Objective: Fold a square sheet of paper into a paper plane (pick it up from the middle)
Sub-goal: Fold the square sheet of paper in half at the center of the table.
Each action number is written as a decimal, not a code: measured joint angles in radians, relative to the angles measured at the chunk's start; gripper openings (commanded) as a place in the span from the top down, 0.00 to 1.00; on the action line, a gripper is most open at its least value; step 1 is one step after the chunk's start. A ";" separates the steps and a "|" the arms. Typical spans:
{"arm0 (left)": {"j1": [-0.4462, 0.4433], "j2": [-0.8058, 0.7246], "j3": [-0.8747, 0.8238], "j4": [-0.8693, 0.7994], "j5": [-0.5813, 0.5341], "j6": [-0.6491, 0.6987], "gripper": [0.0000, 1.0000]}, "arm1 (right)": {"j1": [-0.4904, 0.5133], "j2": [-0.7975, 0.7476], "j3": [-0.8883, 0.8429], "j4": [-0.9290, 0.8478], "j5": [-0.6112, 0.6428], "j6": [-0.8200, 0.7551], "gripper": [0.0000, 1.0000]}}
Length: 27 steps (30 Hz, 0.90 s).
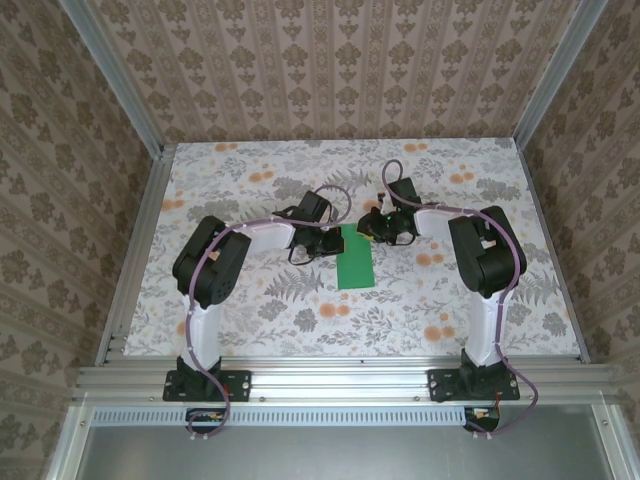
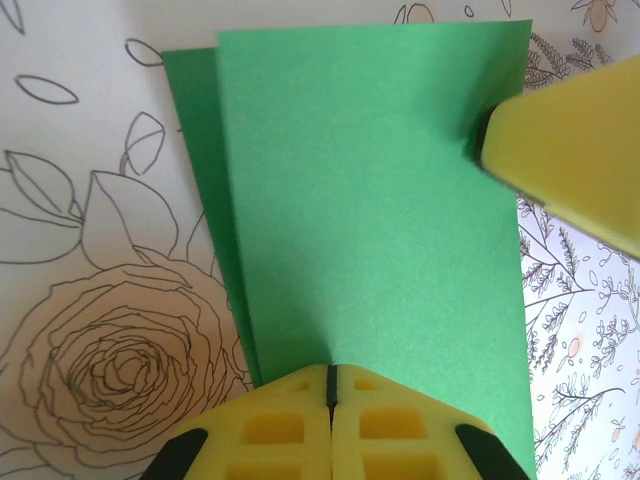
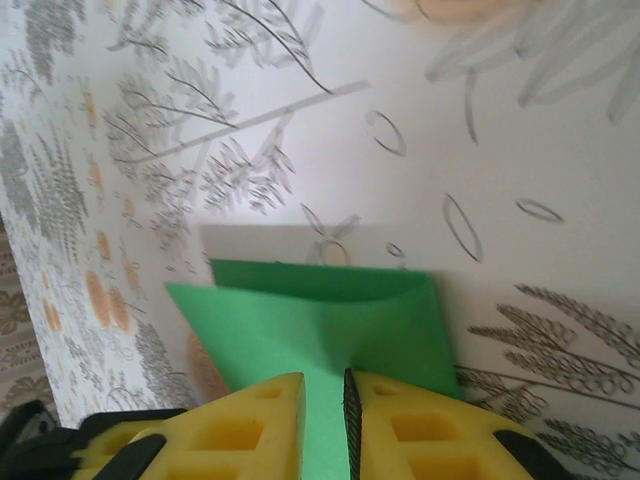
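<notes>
Left arm base (image 1: 208,383), right arm base (image 1: 478,383): bolted at the near edge of the bench (image 1: 250,300).

Square sheet of paper (image 1: 355,262): bright green, folded double, near the bench's middle, long sides running near to far. One layer juts out past the other along one long side.

Left claw (image 1: 325,243): at the sheet's left edge; in its wrist view (image 2: 331,385) the yellow fingers are pressed together, pressing down on the paper (image 2: 370,220).

Right claw (image 1: 372,228): at the sheet's far right corner; narrow (image 3: 325,400), green paper (image 3: 320,315) seen through the gap, layers parted there.
</notes>
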 measured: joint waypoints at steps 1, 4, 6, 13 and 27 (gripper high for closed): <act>0.000 0.000 0.000 0.000 0.000 0.000 0.93 | 0.000 0.000 0.013 -0.002 0.002 0.000 0.80; 0.000 0.002 0.004 -0.004 0.000 0.004 0.93 | 0.000 0.012 0.053 -0.001 0.005 0.000 0.80; 0.000 0.002 0.005 -0.006 0.000 0.007 0.93 | -0.001 0.026 0.061 0.001 0.013 0.000 0.80; 0.000 0.002 0.005 -0.007 0.000 0.008 0.93 | -0.010 0.060 0.063 -0.007 0.054 0.003 0.80; 0.000 0.002 0.005 -0.007 0.000 0.014 0.93 | -0.006 0.010 0.042 0.003 0.044 0.002 0.78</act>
